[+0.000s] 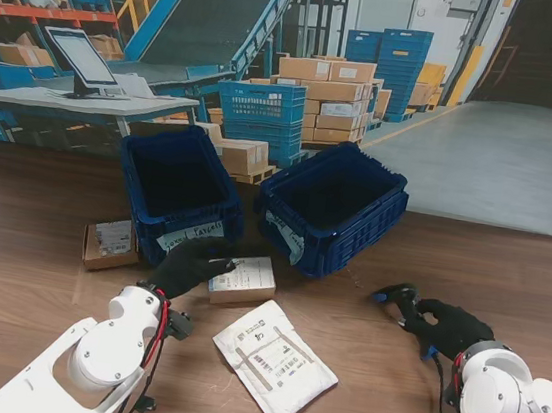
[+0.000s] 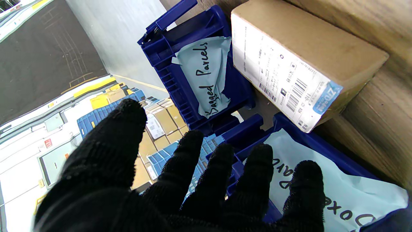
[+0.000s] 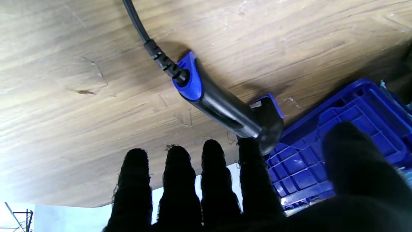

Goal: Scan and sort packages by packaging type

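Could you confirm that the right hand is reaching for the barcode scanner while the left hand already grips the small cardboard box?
Not quite: the left wrist view shows the left hand open, fingers spread short of the small cardboard box. The right hand is indeed at the barcode scanner.

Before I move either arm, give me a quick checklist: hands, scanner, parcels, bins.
1. Left robot hand free: ok, fingers spread, holding nothing.
2. Boxed parcel within left reach: ok, just beside the fingertips.
3. Right robot hand gripping scanner: not ok, fingers extended beside it; it lies on the table.
4. Bins labelled: ok, right bin reads "Bagged Parcels"; left bin label only partly readable.
5. Bagged parcel scanned: cannot tell.
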You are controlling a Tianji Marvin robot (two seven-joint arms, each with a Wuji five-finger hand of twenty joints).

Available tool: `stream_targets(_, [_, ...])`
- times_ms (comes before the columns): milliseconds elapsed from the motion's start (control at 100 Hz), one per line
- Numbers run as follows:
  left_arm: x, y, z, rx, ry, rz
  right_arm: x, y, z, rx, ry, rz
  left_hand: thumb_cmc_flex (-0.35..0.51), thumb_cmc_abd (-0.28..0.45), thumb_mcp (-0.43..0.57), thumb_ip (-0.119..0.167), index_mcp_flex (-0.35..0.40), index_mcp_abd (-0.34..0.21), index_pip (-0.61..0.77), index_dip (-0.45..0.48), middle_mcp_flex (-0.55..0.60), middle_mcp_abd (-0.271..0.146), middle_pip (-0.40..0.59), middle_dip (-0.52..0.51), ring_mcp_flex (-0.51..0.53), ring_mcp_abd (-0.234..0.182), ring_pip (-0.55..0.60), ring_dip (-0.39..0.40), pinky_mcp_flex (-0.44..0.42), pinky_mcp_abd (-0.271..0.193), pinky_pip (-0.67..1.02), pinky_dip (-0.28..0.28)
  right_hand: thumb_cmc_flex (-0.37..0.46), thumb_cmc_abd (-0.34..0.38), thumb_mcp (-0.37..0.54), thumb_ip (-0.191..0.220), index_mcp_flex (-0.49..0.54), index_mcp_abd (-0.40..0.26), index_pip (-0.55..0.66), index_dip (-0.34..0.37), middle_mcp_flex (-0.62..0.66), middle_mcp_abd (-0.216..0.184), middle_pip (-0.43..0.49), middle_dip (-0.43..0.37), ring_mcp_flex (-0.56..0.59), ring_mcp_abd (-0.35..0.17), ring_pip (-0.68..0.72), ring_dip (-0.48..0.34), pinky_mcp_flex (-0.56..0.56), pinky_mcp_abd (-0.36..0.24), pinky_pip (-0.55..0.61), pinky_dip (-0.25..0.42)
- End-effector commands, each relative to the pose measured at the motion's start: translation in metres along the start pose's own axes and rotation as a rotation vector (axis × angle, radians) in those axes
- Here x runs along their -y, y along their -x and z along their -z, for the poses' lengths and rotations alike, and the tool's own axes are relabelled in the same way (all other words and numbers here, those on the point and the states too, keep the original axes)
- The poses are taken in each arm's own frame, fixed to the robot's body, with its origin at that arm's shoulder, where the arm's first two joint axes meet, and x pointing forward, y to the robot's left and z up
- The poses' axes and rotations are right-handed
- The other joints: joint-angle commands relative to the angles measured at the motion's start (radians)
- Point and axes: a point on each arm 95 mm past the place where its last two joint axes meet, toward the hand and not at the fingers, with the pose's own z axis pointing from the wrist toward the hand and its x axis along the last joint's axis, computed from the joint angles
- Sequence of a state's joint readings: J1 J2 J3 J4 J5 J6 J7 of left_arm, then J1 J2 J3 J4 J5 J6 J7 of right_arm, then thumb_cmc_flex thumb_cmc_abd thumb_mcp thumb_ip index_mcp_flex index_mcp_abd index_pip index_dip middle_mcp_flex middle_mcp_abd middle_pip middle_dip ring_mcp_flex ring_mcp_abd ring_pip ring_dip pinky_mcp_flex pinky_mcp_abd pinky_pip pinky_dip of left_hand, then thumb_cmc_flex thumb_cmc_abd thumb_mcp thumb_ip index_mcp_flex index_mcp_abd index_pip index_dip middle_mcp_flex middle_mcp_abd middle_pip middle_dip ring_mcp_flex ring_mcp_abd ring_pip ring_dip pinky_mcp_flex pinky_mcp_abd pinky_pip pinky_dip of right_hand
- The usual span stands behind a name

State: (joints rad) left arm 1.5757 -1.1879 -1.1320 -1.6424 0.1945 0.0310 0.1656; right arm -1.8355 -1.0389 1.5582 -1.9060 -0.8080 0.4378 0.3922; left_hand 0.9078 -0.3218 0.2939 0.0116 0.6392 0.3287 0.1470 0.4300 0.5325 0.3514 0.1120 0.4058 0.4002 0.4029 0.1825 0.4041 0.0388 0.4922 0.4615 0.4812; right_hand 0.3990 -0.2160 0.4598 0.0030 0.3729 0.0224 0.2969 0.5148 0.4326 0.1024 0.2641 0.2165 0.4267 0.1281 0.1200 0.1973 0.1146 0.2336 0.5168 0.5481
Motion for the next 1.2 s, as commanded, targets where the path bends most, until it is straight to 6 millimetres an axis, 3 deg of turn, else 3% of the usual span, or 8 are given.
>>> stream_targets(0, [-0.003, -0.004, 0.001, -0.010, 0.019, 0.006, 0.002, 0.001, -0.002, 0.013, -0.011, -0.003, -0.030, 0.000, -0.024, 0.029, -0.030, 0.006, -0.024, -0.018, -0.009, 0.007, -0.023, -0.006, -0.038, 0.018, -0.028, -0.012, -0.017, -0.020, -0.030, -0.006, -0.049, -0.005, 0.011, -0.015, -0.019, 0.004, -0.003, 0.002, -0.023, 0.024, 0.013, 0.007, -0.007, -0.009, -0.008, 0.013, -0.007, -0.002, -0.023, 0.003])
stream_targets(790, [0.000, -0.004, 0.001, -0.017, 0.031, 0.005, 0.006, 0.007, -0.043, -0.025, -0.117, 0.017, -0.025, 0.004, -0.028, 0.038, -0.041, 0.007, -0.027, -0.023, -0.029, 0.007, -0.027, -0.012, -0.046, 0.016, -0.032, -0.014, -0.018, -0.022, -0.044, -0.003, -0.057, -0.006, 0.014, -0.016, -0.025, 0.005, -0.007, 0.008, -0.028, 0.022, 0.019, 0.007, -0.008, -0.011, -0.006, 0.013, -0.006, -0.005, -0.029, 0.008])
stream_targets(1000, [0.001, -0.004, 0.001, -0.020, 0.030, 0.005, 0.008, -0.002, -0.049, -0.011, -0.192, 0.150, -0.026, 0.001, -0.029, 0.040, -0.044, 0.007, -0.028, -0.025, -0.035, 0.007, -0.028, -0.013, -0.051, 0.018, -0.034, -0.015, -0.019, -0.023, -0.049, -0.002, -0.100, 0.007, 0.006, -0.019, -0.052, 0.018, -0.022, 0.004, -0.063, 0.037, 0.004, 0.004, -0.023, 0.000, -0.011, 0.012, -0.005, -0.003, -0.028, 0.011])
stream_targets(1190, [0.003, -0.004, 0.001, -0.022, 0.033, 0.002, 0.008, -0.012, -0.057, 0.023, -0.191, 0.183, -0.026, 0.000, -0.028, 0.043, -0.047, 0.008, -0.029, -0.025, -0.040, 0.007, -0.029, -0.015, -0.055, 0.016, -0.036, -0.016, -0.020, -0.023, -0.053, -0.002, -0.129, -0.011, 0.040, -0.021, -0.055, 0.048, -0.027, 0.026, -0.084, 0.049, 0.069, 0.063, -0.002, 0.015, 0.010, 0.025, 0.014, -0.004, -0.007, 0.017])
